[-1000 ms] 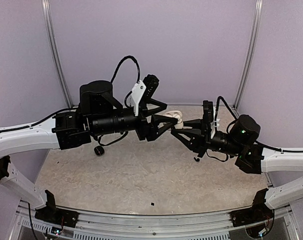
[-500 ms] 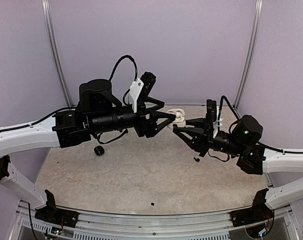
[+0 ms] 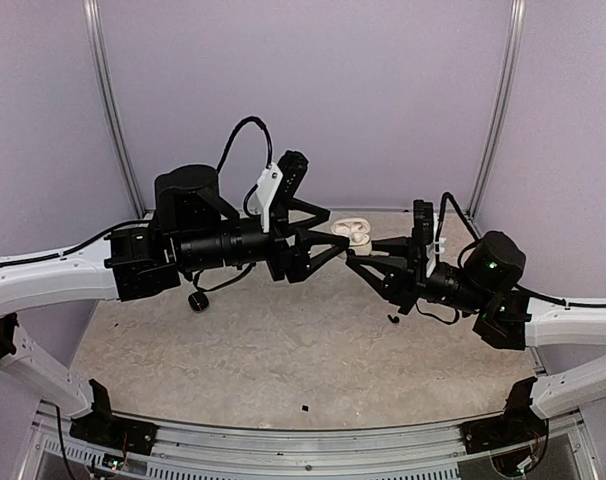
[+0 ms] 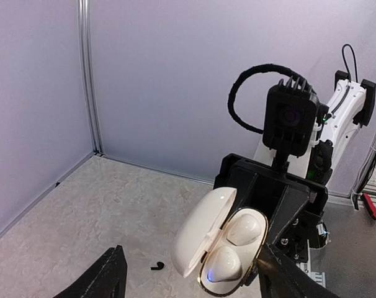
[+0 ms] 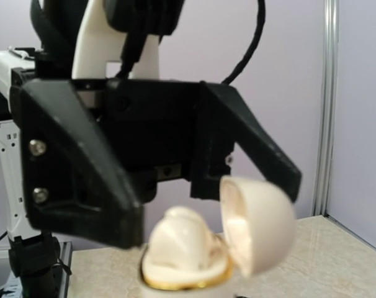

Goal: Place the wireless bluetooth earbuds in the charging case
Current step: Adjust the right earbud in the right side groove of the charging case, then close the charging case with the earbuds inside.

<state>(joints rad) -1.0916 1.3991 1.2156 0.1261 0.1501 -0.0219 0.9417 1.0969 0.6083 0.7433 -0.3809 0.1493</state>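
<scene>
- Right gripper (image 3: 357, 254) is clamped on the charging case (image 4: 197, 236) and holds it up in the air, well above the table (image 3: 283, 350), with the lid swung open.
- Two white earbuds (image 4: 245, 228) sit side by side in the wells. Both look down, though I can't tell whether they are fully seated.
- Left gripper (image 3: 335, 236) hovers just in front of the case with its jaws spread wide and nothing between them.
- My read: insertion is about done — we're at the checking stage.
- The next move calls for a light touch: nudge each bud home, or tip the lid shut, without knocking the case out of the other grip.
- There's a small dark piece (image 4: 157, 267) on the table below — I can't tell what it is.
</scene>
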